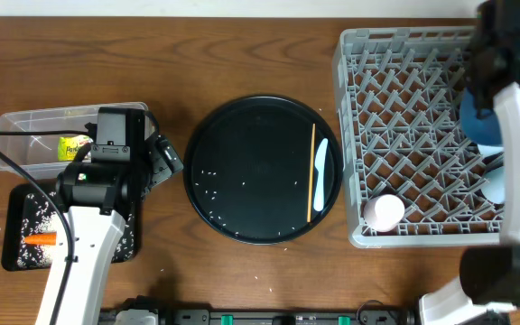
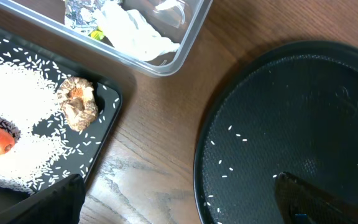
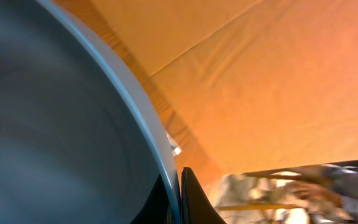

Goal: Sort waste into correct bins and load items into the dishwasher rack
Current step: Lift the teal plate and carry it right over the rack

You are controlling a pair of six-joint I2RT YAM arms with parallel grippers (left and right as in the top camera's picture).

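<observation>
Here the right claw (image 3: pixel 174 198) grips the dark-blue plate (image 3: pixel 48 124) edgewise.

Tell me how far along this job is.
Done: wrapper and tissue in the clear tub; carrot, mushroom and rice in the black tray; a pale cup in the rack. In hand: the right tool grips the dark-blue plate at the rack. Remaining: chopstick, pale-blue utensil and stray grains on the round tray.
</observation>
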